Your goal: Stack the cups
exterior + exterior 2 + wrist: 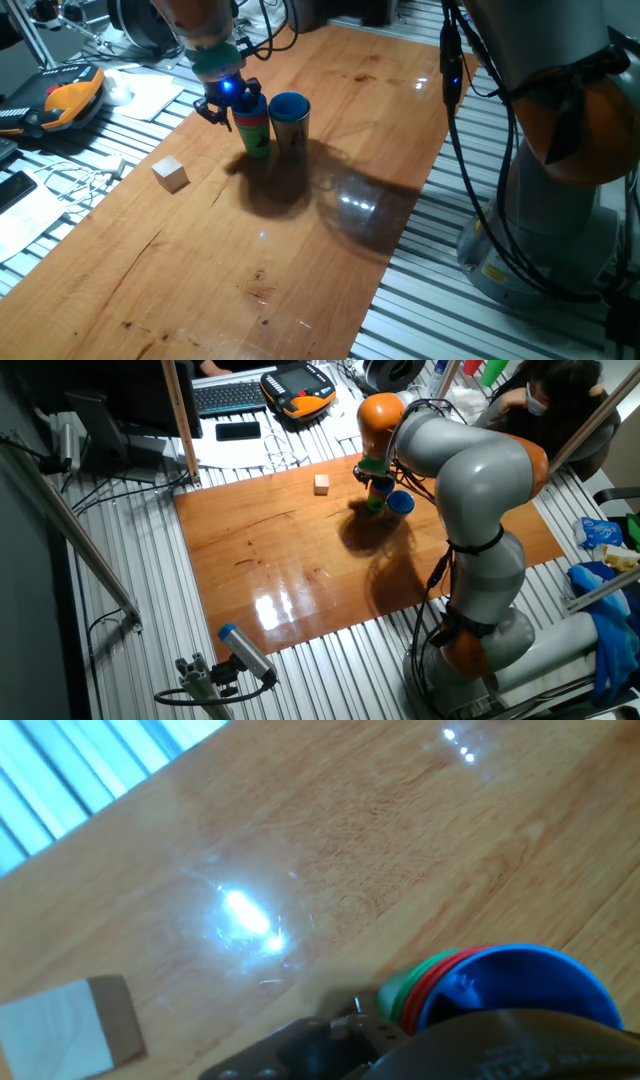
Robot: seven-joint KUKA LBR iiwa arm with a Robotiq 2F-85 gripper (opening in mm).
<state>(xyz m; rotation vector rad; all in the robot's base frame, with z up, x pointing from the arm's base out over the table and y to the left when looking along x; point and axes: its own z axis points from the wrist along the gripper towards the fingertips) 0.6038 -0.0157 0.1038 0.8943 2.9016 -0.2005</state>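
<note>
A stack of nested cups [256, 128] in red and green stands on the wooden table [300, 240]. In the hand view [505, 988] its top cup is blue, with red and green rims around it. A separate blue-rimmed cup [290, 118] stands just right of the stack. My gripper [228, 98], lit blue, is at the stack's top rim. A dark finger [470, 1050] covers the near part of the blue cup. I cannot tell whether the jaws grip the rim. The other fixed view shows the gripper [375, 472], the stack [376, 498] and the blue cup [401, 503].
A small pale wooden cube [170, 173] lies left of the stack, also in the other fixed view [321, 483] and the hand view [65, 1030]. Cables, papers and an orange handset [70, 98] lie beyond the table's left edge. The arm's base [560, 180] is at the right.
</note>
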